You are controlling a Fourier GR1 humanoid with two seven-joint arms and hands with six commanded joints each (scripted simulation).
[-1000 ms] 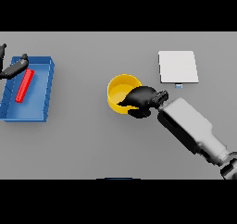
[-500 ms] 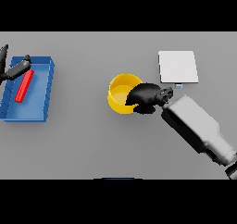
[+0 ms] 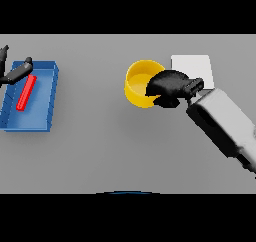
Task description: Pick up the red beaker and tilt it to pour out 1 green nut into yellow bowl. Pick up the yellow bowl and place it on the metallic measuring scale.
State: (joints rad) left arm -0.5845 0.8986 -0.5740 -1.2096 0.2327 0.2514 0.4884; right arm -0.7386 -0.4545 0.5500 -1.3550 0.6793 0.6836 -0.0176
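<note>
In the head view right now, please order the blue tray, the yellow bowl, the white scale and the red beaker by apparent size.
1. blue tray
2. and 3. yellow bowl and white scale: similar, and the right hand partly covers both, so I do not rank them.
4. red beaker

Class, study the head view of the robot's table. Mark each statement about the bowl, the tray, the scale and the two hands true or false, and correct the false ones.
1. The right hand grips the yellow bowl at its rim. True.
2. The bowl sits on the metallic scale. False: it is left of the scale.
3. A red object lies in the blue tray. True.
4. The left hand holds the bowl. False: it is at the tray's far-left edge.
</note>
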